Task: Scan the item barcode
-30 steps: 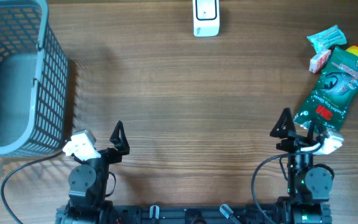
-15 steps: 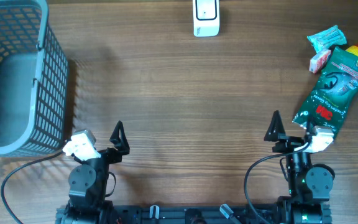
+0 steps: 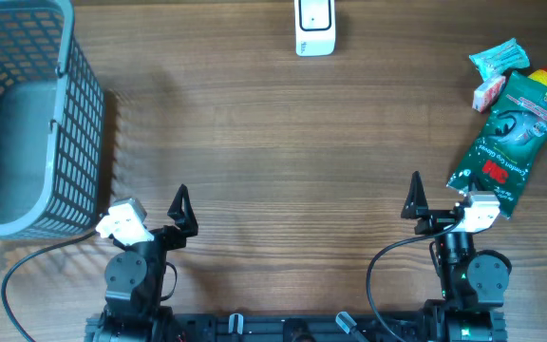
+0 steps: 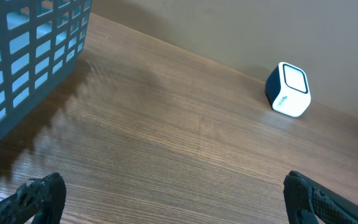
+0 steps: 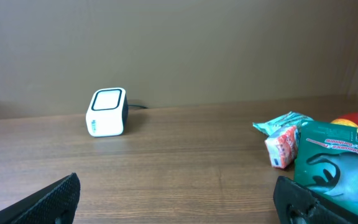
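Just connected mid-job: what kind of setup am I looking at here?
Probably a mock checkout bench: a wooden table with a small white barcode scanner at the far edge, a grey mesh basket on the left, and packaged goods piled on the right.

The bench [image 3: 273, 142] is seen in brown wood grain. At nine o'clock, the basket [image 3: 84, 104] is shown in grey-blue with a square grid. The scanner [image 3: 314, 28] at twelve is coloured white. At three, a green pouch [image 3: 506, 133] is marked with white and red print, beside a teal packet [image 3: 497, 57].
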Robot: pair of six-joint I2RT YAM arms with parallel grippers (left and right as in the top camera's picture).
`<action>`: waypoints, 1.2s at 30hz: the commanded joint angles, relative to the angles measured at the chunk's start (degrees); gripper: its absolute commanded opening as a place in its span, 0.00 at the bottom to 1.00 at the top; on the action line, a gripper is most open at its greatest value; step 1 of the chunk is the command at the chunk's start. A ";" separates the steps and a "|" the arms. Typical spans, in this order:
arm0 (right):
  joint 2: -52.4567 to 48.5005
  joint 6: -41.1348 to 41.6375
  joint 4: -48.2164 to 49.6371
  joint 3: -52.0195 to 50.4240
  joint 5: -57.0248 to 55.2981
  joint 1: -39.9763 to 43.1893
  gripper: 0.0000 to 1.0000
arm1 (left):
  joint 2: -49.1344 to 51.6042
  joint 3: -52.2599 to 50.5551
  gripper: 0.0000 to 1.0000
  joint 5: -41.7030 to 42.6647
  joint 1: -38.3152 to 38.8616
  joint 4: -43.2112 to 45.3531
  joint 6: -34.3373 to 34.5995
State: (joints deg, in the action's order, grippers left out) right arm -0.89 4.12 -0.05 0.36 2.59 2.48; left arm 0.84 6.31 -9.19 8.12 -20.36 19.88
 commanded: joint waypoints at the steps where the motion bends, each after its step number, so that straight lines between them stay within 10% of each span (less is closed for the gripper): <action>1: 0.68 -1.53 0.07 -0.07 0.72 0.33 1.00 | -0.13 -0.09 1.00 -0.52 -0.42 0.00 0.50; 29: 0.63 -1.55 0.09 -0.07 0.72 0.33 1.00 | -0.66 -0.11 1.00 0.35 -1.66 2.84 -0.50; 36: 0.61 -1.53 0.07 -0.07 0.72 0.33 1.00 | -0.66 -3.72 1.00 8.50 -2.49 11.34 -22.93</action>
State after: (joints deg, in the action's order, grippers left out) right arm -0.89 3.11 -0.05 0.36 2.59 2.48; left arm 0.80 5.21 -6.28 6.63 -12.27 10.74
